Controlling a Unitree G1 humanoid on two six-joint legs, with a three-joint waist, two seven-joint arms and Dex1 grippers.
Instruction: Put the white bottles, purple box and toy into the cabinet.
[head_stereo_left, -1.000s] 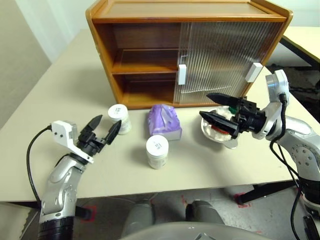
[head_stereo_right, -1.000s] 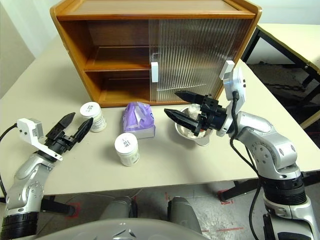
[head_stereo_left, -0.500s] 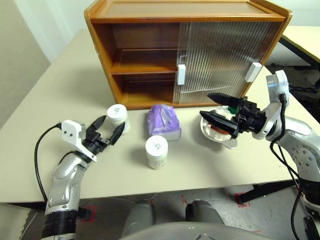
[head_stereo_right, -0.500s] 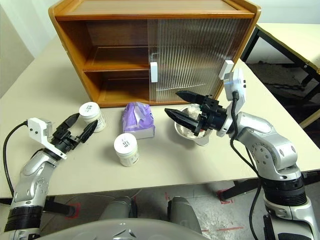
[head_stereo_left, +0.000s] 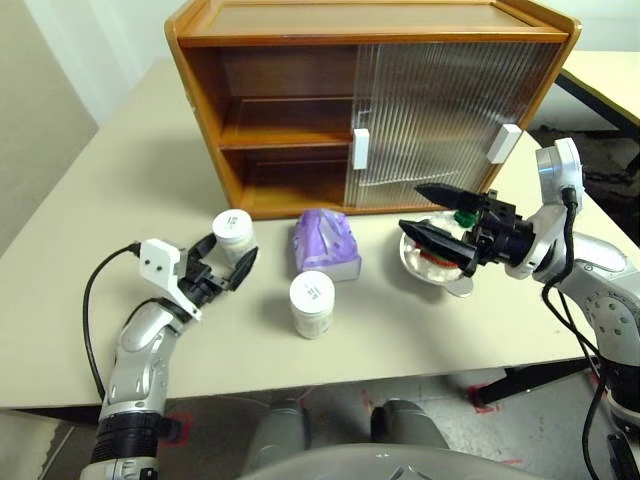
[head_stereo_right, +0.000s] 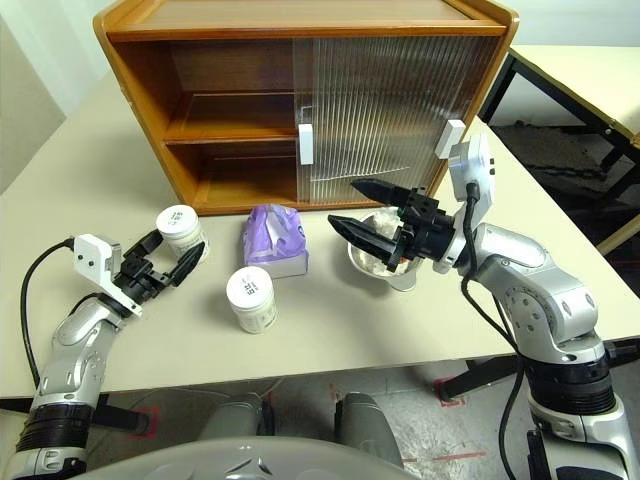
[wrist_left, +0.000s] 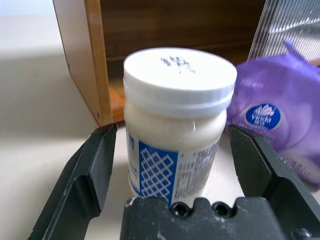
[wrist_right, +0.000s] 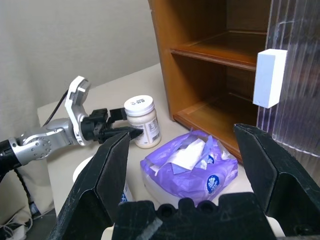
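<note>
- Step in hand, as judged: the approach to the first pickup. The left gripper (head_stereo_left: 224, 270) stands with its two black fingers wide apart, and the far squat white plastic bottle with blue-patterned label (wrist_left: 176, 125) sits between them, touched by neither finger.
- Next move, as judged: bring the fingers together on the bottle's body below the screw lid, lift it, and carry it to the open left half of the orange-brown wooden cabinet (head_stereo_left: 200, 90).
- The right gripper (head_stereo_right: 365, 207) has its jaws wide and empty, held level above the round steel bowl (head_stereo_left: 455, 282), in which the fluffy white toy (head_stereo_right: 378, 258) lies, largely hidden.
- The second white bottle (head_stereo_left: 312, 303) stands well outside the left jaws, nearer the table's front edge.
- The soft lilac tissue pack (head_stereo_left: 326, 242), crinkly plastic and likely to yield under grip, lies just beyond the left jaws, beside the framed bottle.
- Bottle: smooth, rigid, cylindrical, with a flat lid; it should hold firm in a side grip.
- Cabinet: ribbed translucent sliding doors with white handles (head_stereo_left: 361, 149) cover the right half; the inner shelf (head_stereo_left: 285, 140) is exposed on the left.
- Nothing is stored in the open compartments.
</note>
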